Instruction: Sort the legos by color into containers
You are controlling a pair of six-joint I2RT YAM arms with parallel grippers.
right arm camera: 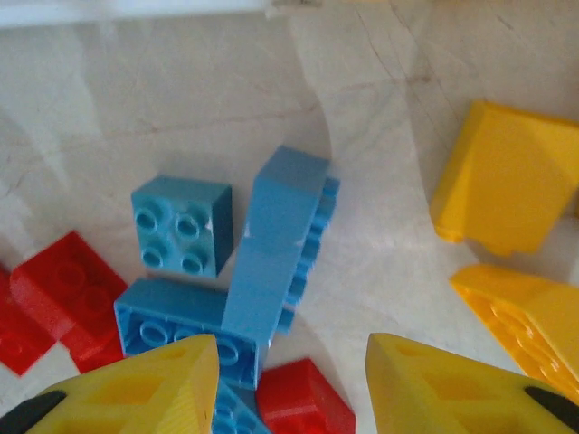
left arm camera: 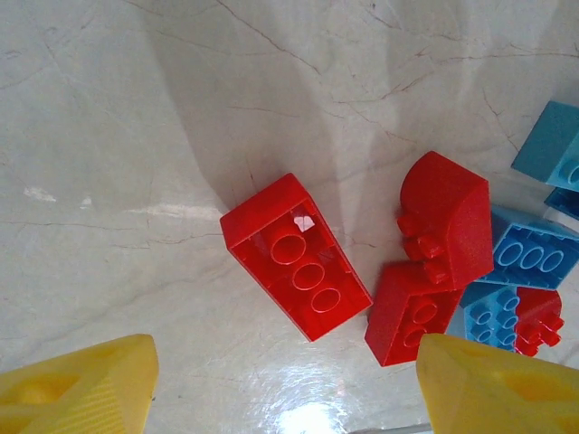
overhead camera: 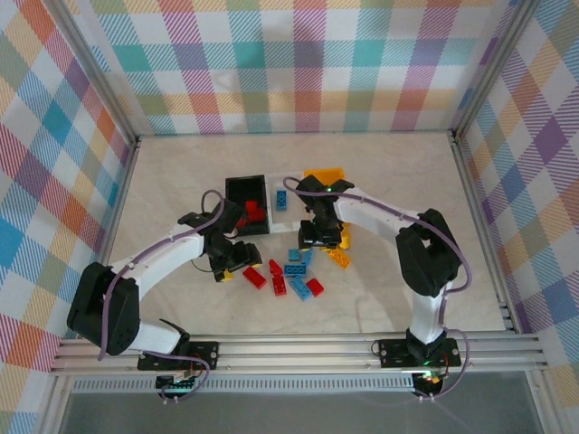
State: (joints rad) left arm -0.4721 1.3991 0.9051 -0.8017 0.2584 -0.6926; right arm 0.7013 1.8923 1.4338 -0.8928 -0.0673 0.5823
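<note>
Plastic looks light, hard, slick: left end effector [left arm camera: 285, 375] hangs spread, empty, over the long red brick [left arm camera: 296, 258] beside the curved red brick [left arm camera: 448, 217], so I'd pinch its long flat sides.

My top camera looks down from high behind over the whole table [overhead camera: 389, 181]. My 2 wrist cameras face down, close on the same legos [overhead camera: 294, 269].

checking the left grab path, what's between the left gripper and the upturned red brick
Only bare table separates left gripper and red brick, left wrist view.
</note>
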